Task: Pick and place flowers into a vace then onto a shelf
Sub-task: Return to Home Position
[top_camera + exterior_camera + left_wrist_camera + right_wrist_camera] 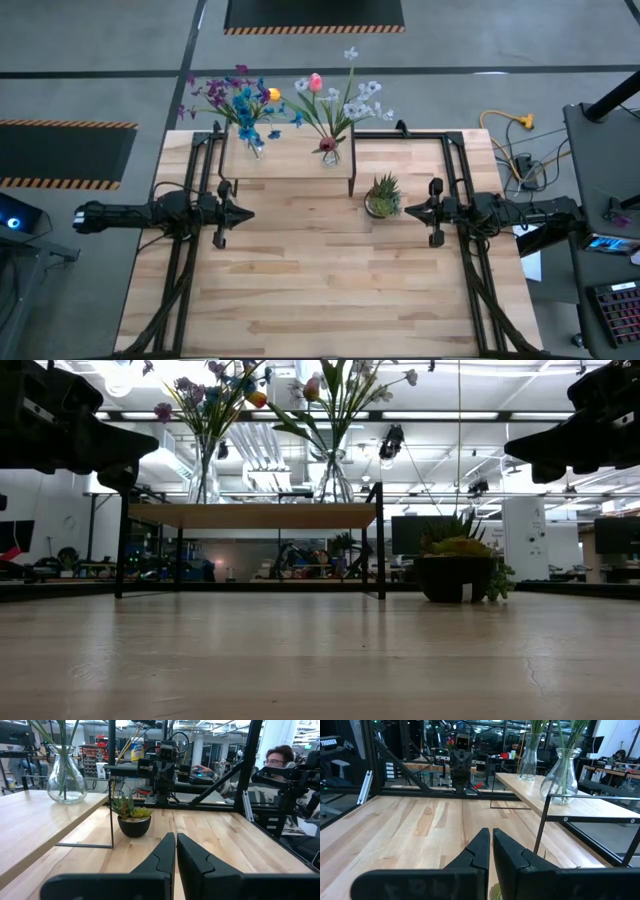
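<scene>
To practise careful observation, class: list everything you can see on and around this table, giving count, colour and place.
table: one, light wood, under everything.
shelf: one, light wood on black legs, at the table's far edge.
vases: two, clear glass, on the shelf, one toward the left, one toward the right.
flowers: two bunches; blue-purple in the left vase, white-pink in the right.
plant: one, green in a dark pot, on the table by the shelf's right leg.
cable: one, yellow, on the floor beyond the table's right side.
people: several, seated beyond the table.
left gripper: black, shut, empty, above the table's left.
right gripper: black, shut, empty, near the plant.
</scene>
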